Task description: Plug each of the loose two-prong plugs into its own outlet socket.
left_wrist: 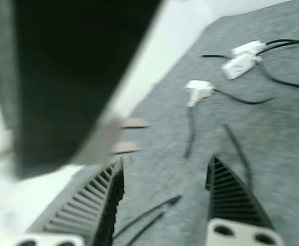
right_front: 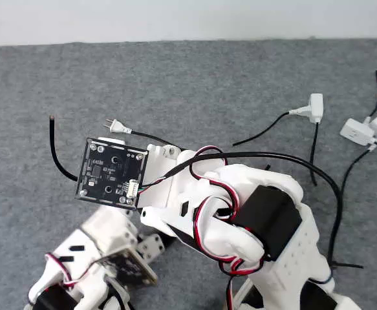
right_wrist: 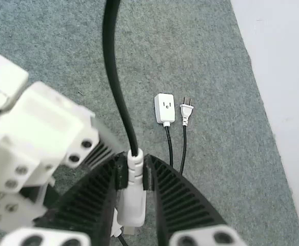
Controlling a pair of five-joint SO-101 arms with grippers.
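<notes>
Inspecting the right wrist view, found the right gripper (right_wrist: 134,161) clamped on a white plug (right_wrist: 131,202), with both ribbed fingers (right_wrist: 177,202) pressed against its sides and its black cord (right_wrist: 113,77) leading out past the fingertips over the grey mat (right_wrist: 216,169). Could not make out the prongs of that plug. Noted, beyond the fingertips and well apart from them, a white outlet socket (right_wrist: 164,108) lying face up on the mat. Noted just beside it, not touching, a second two-prong plug (right_wrist: 185,111) with prongs pointing away from the gripper. Logged both of their cords running back side by side toward the gripper. Found the left gripper (left_wrist: 166,161) spread wide and holding nothing, with only mat and thin cord ends (left_wrist: 154,211) between its fingers. Recorded, far ahead of it, a socket (left_wrist: 198,89) with a plug in it and, farther off, a pair of white blocks (left_wrist: 239,66) lying close together; cannot tell whether touching. Confirmed in the high view a loose two-prong plug (right_front: 114,125) lying flat just beyond an arm's wrist camera board (right_front: 110,173), the socket with its plug well off to the right, and the pair of white blocks (right_front: 358,131) near the right edge.
</notes>
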